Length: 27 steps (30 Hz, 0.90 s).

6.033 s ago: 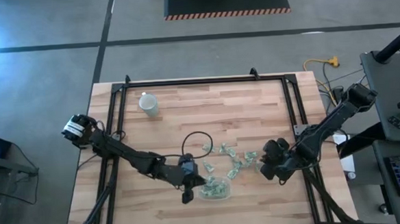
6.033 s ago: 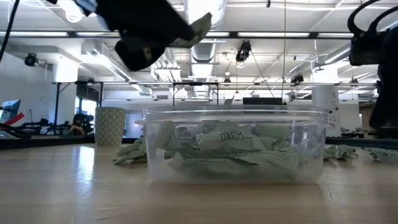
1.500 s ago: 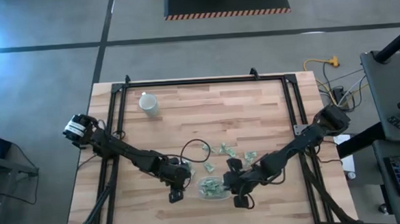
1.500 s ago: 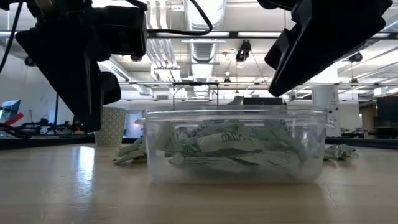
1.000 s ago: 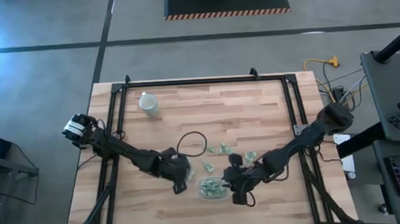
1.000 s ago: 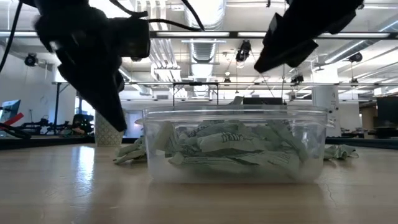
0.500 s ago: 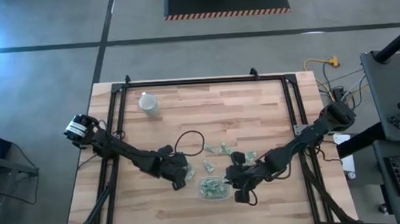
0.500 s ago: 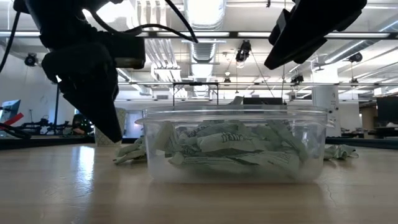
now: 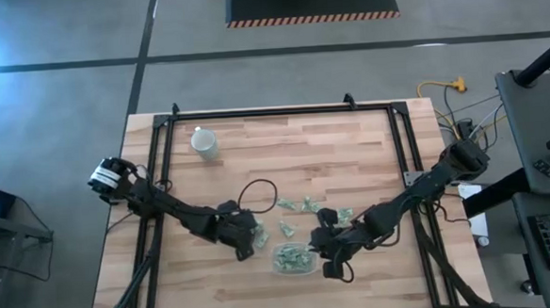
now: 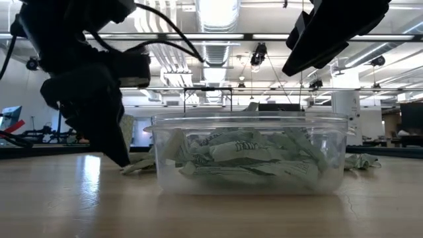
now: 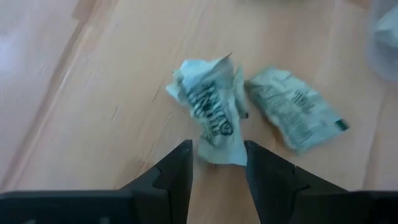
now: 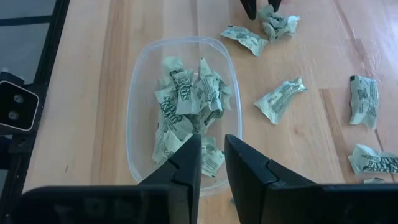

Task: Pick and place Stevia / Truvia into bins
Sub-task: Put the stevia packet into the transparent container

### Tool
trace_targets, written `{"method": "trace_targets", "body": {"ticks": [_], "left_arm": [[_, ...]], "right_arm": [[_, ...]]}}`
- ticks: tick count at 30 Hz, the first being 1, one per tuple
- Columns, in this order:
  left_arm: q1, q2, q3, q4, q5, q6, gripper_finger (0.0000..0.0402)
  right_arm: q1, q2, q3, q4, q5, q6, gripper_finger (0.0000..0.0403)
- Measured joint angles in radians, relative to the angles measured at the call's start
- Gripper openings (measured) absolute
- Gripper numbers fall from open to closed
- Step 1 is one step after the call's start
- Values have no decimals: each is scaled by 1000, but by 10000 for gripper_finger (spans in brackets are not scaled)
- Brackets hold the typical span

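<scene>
The bin point(image 9: 295, 259) is a clear shallow tub near the table's front edge, with several pale green Stevia sachets point(image 12: 183, 99) lying in it. More sachets point(image 9: 306, 206) lie loose on the wood beyond it. My left gripper point(image 11: 217, 149) is open and low over the table, just left of the bin. Its fingers stand on either side of the near end of a crumpled sachet point(image 11: 211, 112), and a second sachet point(image 11: 292, 115) lies beside that one. My right gripper point(image 12: 210, 140) hangs above the bin's right part, with a narrow gap and nothing between its fingers. My left gripper comes slanting down at the crumpled sachet's near end point(image 11: 221, 155), which lies on the wood between its two fingers. Whether either finger touches the paper, I cannot tell.
A white cup point(image 9: 204, 142) stands at the far left of the table. Loose sachets point(image 12: 280, 99) are scattered right of the bin and beyond it. A black cable loop point(image 9: 258, 188) hangs off my left arm. A black frame point(image 9: 282, 111) borders the table.
My left gripper has come down toward the table and moved a little toward its far edge, up to the crumpled sachet left of the bin. My right gripper has moved in from the right to above the bin.
</scene>
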<state>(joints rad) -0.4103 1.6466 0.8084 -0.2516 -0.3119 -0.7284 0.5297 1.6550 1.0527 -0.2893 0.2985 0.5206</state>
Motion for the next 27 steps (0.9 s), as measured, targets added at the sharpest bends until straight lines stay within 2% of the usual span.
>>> {"method": "trace_targets", "body": {"ticks": [9,12,18,23,27], "left_arm": [[5,2,-22,16,9,-25,119],[5,2,-22,15,9,-25,94],[5,2,-22,16,16,-14,14],[5,-1,-22,15,17,-18,5],[5,-34,-24,-11,26,-20,1]], "right_arm": [[0,0,-2,-1,0,3,63],[0,0,-2,-2,0,3,63],[0,0,-2,-2,0,3,63],[0,0,-2,-12,-5,5,63],[1,0,2,-160,-6,83,63]]}}
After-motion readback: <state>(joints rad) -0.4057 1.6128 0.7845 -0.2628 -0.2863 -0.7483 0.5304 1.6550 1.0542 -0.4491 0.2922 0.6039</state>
